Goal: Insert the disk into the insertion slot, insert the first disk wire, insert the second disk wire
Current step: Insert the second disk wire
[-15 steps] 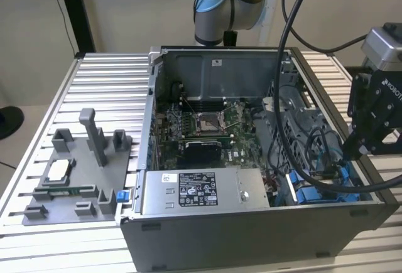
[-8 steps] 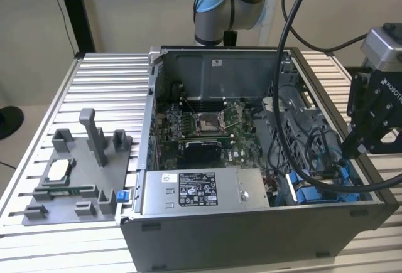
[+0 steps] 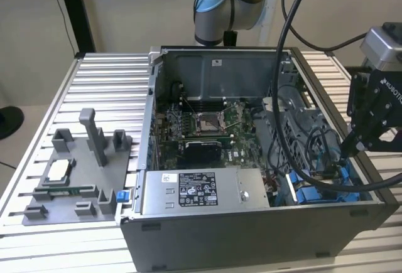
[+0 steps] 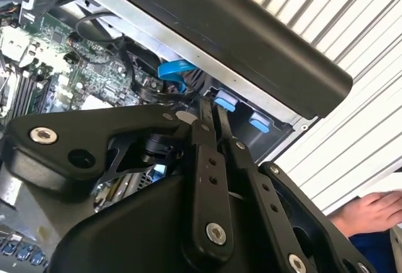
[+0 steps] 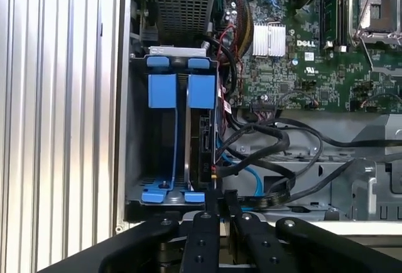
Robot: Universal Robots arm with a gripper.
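Blue-framed disk (image 5: 204, 138) sitting on edge inside insertion slot (image 5: 139, 160); likely rigid, fairly heavy, shock-sensitive, best taking by carrier sides. Gripper (image 5: 222, 198) hovering beside its connector end, fingers closing together; held item indiscernible.

The computer case (image 3: 251, 229) sits on the table (image 3: 107, 85) — fixture tray (image 3: 63, 209) at the exterior view's left, the disk (image 5: 205, 147) in the insertion slot (image 5: 149, 160) beneath the gripper (image 3: 344, 154).

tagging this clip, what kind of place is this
Probably a robotics lab bench for PC assembly: an open computer case on a slatted table, a robot arm behind it, a grey parts fixture alongside.
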